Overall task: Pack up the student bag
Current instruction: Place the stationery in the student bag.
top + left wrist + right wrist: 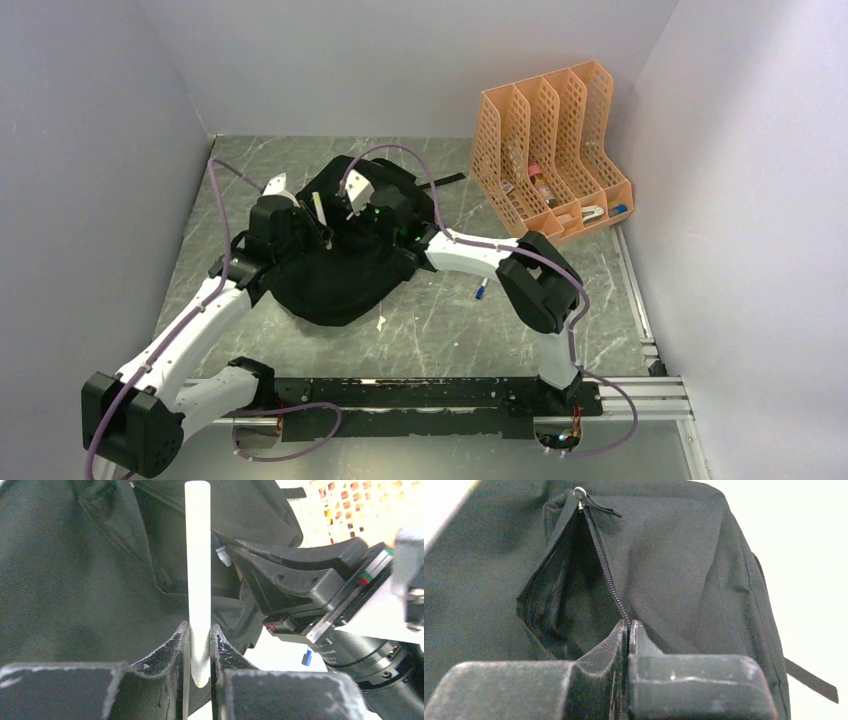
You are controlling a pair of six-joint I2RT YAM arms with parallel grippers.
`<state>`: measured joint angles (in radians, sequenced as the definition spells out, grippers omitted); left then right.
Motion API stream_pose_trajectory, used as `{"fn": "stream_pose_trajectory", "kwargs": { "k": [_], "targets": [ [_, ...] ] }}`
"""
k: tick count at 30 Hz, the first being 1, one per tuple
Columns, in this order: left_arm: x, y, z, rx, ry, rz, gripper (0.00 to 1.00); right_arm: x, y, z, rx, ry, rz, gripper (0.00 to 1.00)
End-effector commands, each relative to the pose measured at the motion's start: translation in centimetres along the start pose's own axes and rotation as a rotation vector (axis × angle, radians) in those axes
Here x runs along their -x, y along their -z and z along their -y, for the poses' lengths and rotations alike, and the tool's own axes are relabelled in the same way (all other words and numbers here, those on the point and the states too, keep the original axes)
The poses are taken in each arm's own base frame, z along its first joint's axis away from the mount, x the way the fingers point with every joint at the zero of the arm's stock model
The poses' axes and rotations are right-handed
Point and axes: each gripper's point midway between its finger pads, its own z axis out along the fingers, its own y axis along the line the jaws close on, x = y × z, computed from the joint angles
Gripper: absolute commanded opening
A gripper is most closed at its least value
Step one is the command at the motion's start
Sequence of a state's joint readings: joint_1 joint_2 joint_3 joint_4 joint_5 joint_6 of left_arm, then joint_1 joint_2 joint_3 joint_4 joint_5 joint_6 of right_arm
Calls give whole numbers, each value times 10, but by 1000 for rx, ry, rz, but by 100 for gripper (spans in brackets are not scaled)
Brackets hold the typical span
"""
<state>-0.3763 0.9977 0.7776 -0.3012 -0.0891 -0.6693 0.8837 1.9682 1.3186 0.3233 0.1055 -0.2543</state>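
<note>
Looking from above, the student bag lies on the table under both claws. The left gripper is over the bag's left part and holds a white stick that points away from it. The right gripper is just beside it, on its right, over the bag's far part. Well apart from this claw, to its far right, stands an orange file organiser.

From the left wrist, the left gripper pinches the white stick near its lower end. The stick stands straight out beyond the fingertips. The black fabric of the bag fills the space behind and to the left of the claw. To its right is the body of the right gripper, and below that a small blue thing lies on the table.

From the right wrist, the right gripper has its jaws pressed together. The zipper of the bag runs down exactly into the line between the fingertips, so they pinch this edge. Left of the tips the pocket opening gapes dark, and its metal pull is far ahead of the claw.
</note>
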Motion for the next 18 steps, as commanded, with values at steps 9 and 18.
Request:
{"fn": "stream_pose_trajectory", "kwargs": {
  "k": [9, 18],
  "targets": [
    [-35, -23, 28, -183, 46, -152, 5, 73, 18, 19, -17, -168, 198, 0],
    [-49, -31, 33, -212, 83, -216, 5, 82, 26, 21, 2, -201, 244, 0]
  ]
}}
